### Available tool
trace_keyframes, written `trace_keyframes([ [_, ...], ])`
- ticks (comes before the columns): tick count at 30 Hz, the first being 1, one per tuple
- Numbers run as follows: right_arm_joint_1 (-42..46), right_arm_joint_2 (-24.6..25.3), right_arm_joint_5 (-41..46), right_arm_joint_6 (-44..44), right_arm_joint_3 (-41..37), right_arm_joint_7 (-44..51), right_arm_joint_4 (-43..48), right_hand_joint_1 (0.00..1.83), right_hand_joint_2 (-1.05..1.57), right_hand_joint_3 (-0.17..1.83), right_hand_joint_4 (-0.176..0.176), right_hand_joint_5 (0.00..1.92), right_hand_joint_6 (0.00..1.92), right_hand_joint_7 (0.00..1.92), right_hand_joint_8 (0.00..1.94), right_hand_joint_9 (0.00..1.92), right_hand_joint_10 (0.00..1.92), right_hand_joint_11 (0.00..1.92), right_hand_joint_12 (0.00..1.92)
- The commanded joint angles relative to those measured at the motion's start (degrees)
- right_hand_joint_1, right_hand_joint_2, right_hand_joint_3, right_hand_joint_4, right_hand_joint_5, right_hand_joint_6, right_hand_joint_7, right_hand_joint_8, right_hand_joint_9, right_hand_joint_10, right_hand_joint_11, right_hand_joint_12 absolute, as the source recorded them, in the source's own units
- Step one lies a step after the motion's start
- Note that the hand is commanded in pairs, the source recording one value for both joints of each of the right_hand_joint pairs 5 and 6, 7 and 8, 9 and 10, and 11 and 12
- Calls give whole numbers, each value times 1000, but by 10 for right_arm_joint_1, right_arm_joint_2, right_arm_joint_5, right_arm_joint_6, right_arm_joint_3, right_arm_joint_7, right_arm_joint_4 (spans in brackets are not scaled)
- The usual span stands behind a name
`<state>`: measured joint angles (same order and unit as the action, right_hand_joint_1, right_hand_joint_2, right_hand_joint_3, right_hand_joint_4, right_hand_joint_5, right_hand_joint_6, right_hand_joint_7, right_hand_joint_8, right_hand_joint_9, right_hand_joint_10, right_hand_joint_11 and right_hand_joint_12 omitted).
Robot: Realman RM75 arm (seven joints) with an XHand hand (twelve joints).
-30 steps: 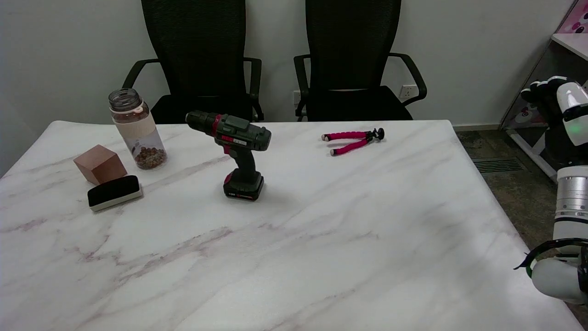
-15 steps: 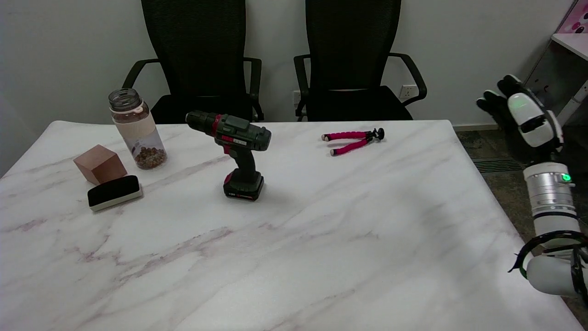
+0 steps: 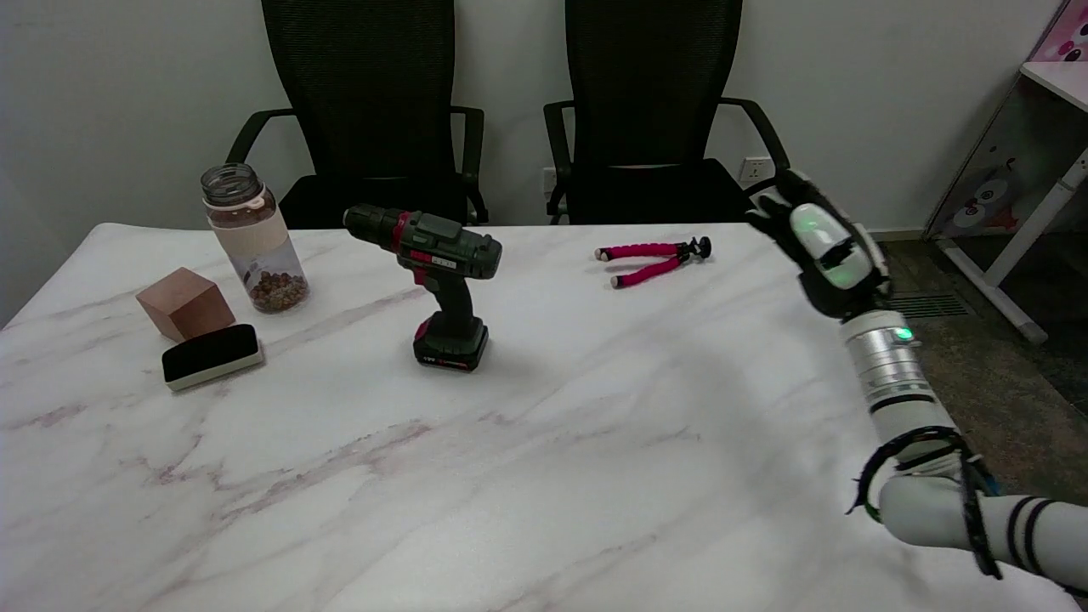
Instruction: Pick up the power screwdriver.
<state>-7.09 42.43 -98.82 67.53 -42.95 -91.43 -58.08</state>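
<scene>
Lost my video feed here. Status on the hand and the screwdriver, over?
Right hand empty, above the table's right edge. Power screwdriver upright on its battery, mid-table, untouched. Pink tripod lies between them, toward the far edge.

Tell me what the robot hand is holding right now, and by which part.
Nothing. The right robot hand is in the air over the table's far right corner, holding nothing, far from the power screwdriver, which stands untouched on its battery base.
</scene>
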Motion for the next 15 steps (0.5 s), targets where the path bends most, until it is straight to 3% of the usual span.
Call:
trace_keyframes([
  [1, -104, 179, -133, -60, 62, 51, 45, 909, 198, 816, -80, 249, 249, 249, 249, 419, 419, 532, 532],
  [15, -122, 197, -214, -103, 66, 51, 18, 881, 156, 842, -77, 246, 246, 246, 246, 404, 404, 535, 535],
])
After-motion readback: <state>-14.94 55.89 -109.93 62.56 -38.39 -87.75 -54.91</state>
